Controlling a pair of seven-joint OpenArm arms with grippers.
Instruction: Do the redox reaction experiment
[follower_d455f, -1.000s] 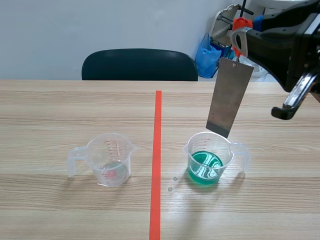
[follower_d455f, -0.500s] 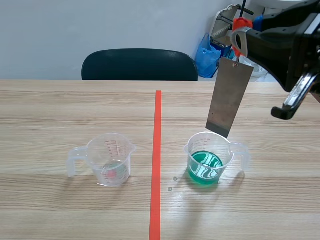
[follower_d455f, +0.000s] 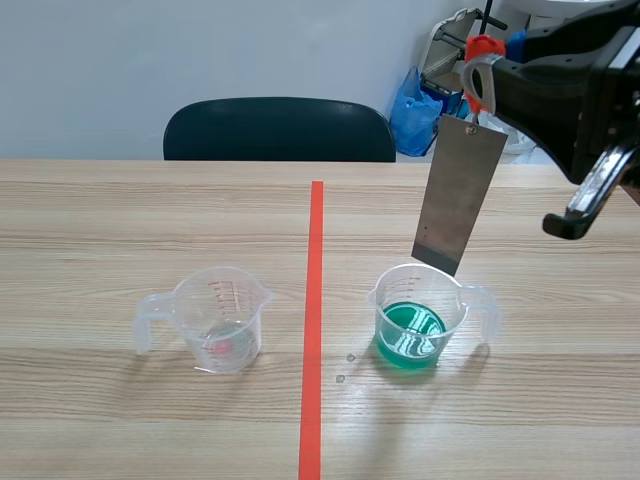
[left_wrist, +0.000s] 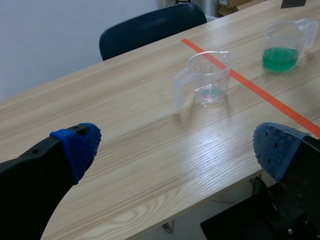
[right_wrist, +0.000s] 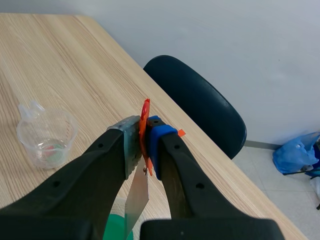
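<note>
**Above the green cup (follower_d455f: 412, 322), the metal plate (follower_d455f: 458, 195) is not dipped yet**

High on its side, the right gripper (follower_d455f: 479, 82) pinches an orange clip (follower_d455f: 482, 50), and the grey plate hangs from it. The plate's low edge is just over the cup, not in the green water. So I think the picking up is done and the dipping is left. The other cup (follower_d455f: 222, 318) is almost empty.

Only the left wrist view shows the left gripper (left_wrist: 177, 146). Its fingers are wide apart and hold nothing, well apart from both cups. The scene view and the right wrist view show the pads squeezing the clip.
</note>
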